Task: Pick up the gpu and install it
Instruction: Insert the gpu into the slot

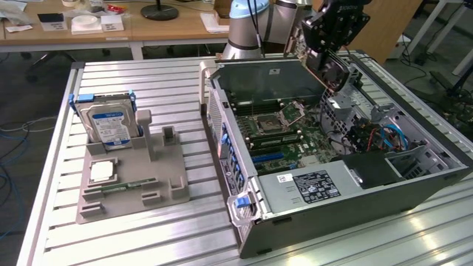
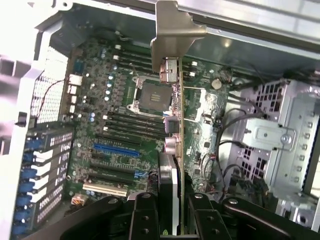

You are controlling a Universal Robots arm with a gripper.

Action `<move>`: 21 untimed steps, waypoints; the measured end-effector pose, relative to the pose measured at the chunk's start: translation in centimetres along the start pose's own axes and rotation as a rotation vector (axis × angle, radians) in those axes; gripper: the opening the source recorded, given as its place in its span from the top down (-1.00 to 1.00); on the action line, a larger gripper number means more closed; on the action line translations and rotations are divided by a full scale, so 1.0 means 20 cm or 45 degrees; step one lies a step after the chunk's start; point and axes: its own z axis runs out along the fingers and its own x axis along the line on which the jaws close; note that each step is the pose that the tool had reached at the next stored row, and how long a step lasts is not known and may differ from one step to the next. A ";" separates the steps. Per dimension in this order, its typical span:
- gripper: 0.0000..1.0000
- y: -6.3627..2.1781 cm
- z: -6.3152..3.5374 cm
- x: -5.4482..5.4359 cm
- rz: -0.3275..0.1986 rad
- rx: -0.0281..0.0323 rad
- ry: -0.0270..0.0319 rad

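The gpu [image 1: 330, 67], a thin dark card, hangs tilted above the far right of the open computer case [image 1: 221, 119], and my gripper [image 1: 325, 51] is shut on it from above. In the wrist view the gpu [image 2: 179, 130] is edge-on, with its pale metal bracket [image 2: 172, 35] pointing away toward the case wall. My gripper [image 2: 172, 207] clamps the card's near end between black fingers [image 2: 145, 215]. Below the card lies the green motherboard [image 2: 120, 155] with its blue slot [image 2: 116, 149] and CPU socket [image 2: 150, 95]. The card is clear of the board.
A grey fixture [image 1: 133, 183] on the slatted metal table [image 1: 177, 72] holds a hard drive [image 1: 111, 124], a chip [image 1: 102, 172] and a memory stick [image 1: 122, 187]. Inside the case are a power supply [image 1: 314, 188], a drive cage [image 2: 280, 130] and blue cables [image 1: 391, 136]. Desks stand behind.
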 end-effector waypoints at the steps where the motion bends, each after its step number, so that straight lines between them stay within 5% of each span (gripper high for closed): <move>1: 0.44 0.000 0.000 0.00 -0.023 -0.0009 0.0004; 21: 0.44 0.000 0.002 0.00 -0.457 -0.0194 0.0087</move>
